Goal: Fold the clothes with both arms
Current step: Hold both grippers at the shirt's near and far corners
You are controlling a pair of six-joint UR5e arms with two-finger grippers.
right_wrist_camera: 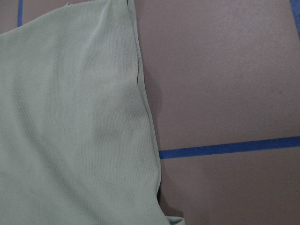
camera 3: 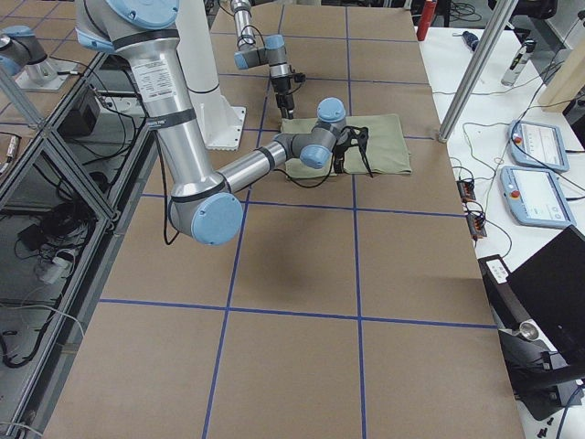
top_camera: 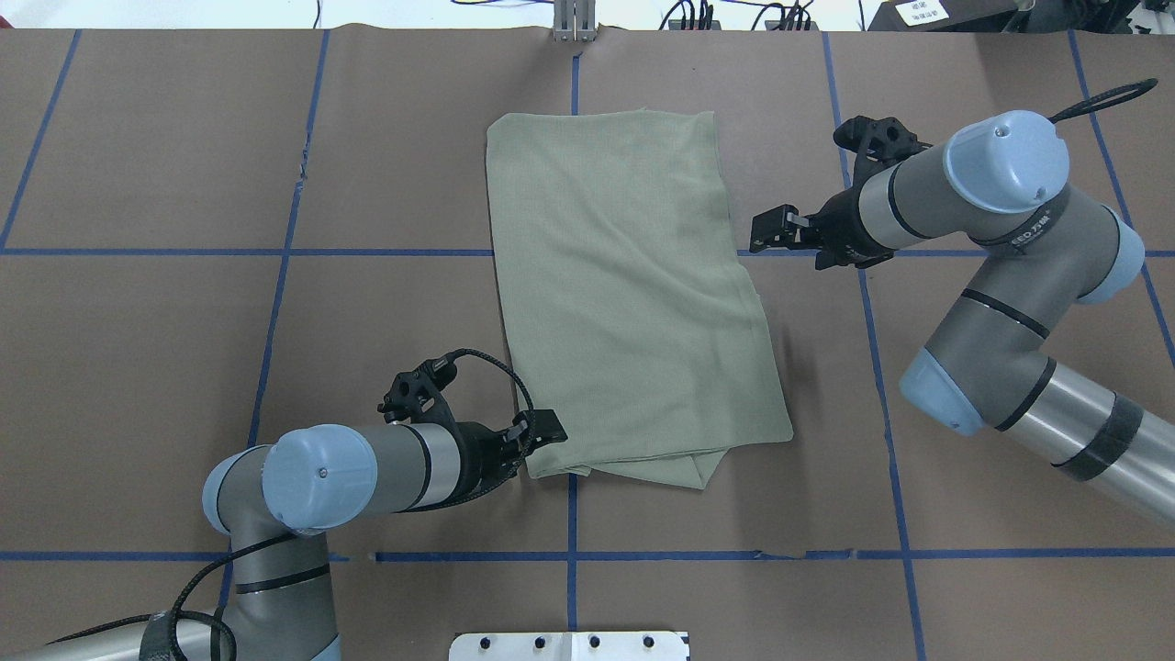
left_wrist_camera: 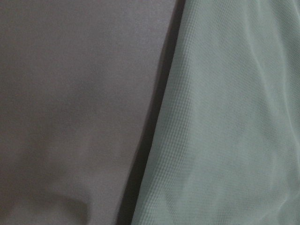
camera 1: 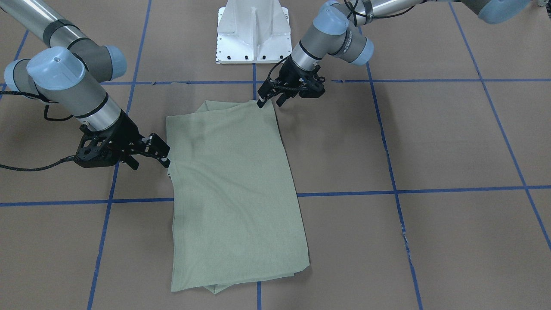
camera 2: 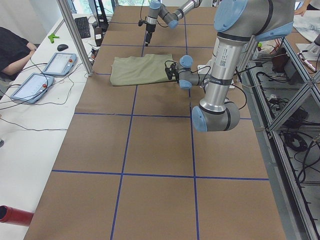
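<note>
The clothes are one pale sage-green shirt point(camera 1: 234, 185) point(top_camera: 624, 294), folded into a long rectangle and lying flat on the brown table. My left gripper point(camera 1: 270, 102) point(top_camera: 537, 445) is open at the shirt's corner nearest the robot, with one fingertip touching the cloth edge. The left wrist view shows only that edge of the shirt point(left_wrist_camera: 225, 117) beside bare table. My right gripper point(camera 1: 165, 154) point(top_camera: 760, 234) is open, low, just off the shirt's long side on the robot's right. The right wrist view looks down on the shirt point(right_wrist_camera: 70, 117) at that side.
The white pedestal base point(camera 1: 253, 32) stands at the robot's side of the table. Blue tape lines point(top_camera: 569, 514) divide the brown surface into squares. Beyond the far edge lie tablets point(camera 2: 60, 62), and a person's arm point(camera 2: 15, 50) shows there.
</note>
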